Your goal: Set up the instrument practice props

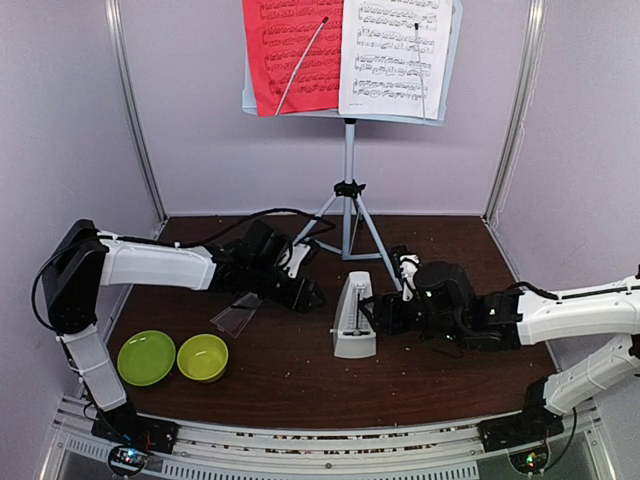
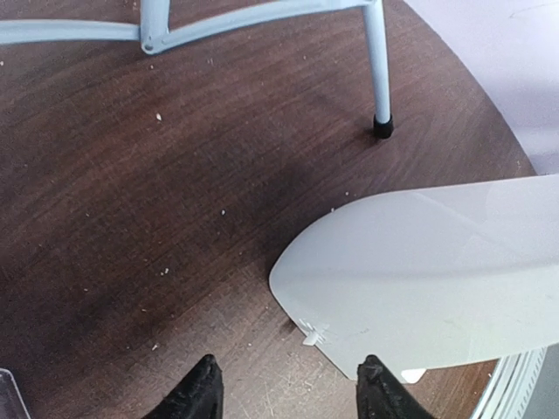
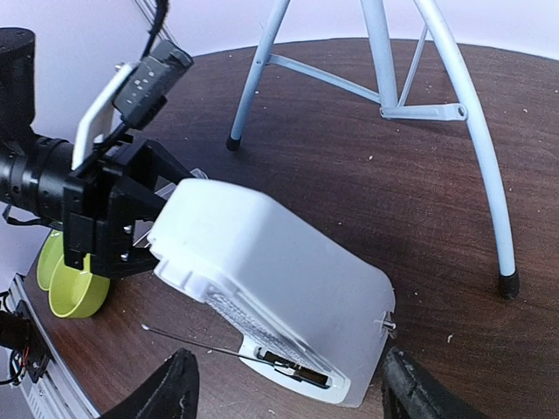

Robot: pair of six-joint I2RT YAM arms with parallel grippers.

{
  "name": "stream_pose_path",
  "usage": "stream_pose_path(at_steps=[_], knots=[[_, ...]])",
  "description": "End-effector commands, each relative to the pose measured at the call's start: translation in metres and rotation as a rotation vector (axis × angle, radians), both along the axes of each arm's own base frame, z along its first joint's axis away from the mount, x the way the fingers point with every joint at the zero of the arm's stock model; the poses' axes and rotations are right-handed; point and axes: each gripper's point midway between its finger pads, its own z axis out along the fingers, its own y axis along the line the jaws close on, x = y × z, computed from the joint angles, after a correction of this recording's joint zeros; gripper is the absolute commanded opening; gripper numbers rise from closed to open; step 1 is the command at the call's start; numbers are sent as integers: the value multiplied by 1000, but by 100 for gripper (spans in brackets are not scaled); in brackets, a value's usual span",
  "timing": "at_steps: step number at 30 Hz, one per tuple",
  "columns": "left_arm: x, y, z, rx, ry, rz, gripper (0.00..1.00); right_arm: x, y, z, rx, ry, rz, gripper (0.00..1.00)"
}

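The grey-white music stand (image 1: pixel 348 190) stands at the back centre. The red sheet (image 1: pixel 292 50) and the white sheet (image 1: pixel 395 55) rest on its desk. The whitish pyramid metronome (image 1: pixel 353 315) stands on the table in front of the tripod. It also shows in the right wrist view (image 3: pixel 279 279), its thin pendulum rod (image 3: pixel 201 345) sticking out. My right gripper (image 1: pixel 388 315) (image 3: pixel 293 397) is open, its fingers either side of the metronome's upper part. My left gripper (image 1: pixel 305 292) (image 2: pixel 288 397) is open and empty, just left of the metronome (image 2: pixel 428 279).
Two lime-green bowls (image 1: pixel 146 357) (image 1: pixel 203 357) sit at the front left and show in the right wrist view (image 3: pixel 70 279). A clear plastic piece (image 1: pixel 237 313) lies by the left arm. Tripod legs (image 2: pixel 377 70) (image 3: pixel 485 175) stand behind both grippers.
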Motion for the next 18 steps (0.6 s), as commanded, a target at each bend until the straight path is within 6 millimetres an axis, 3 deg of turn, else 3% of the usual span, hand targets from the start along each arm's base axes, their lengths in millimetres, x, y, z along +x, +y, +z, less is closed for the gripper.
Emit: stream_pose_path(at_steps=[1,18], knots=[[5,2,24,-42,-90,-5,57,7,0,4,-42,-3,-56,74],[11,10,37,-21,-148,22,61,11,20,3,-76,-2,-35,83]])
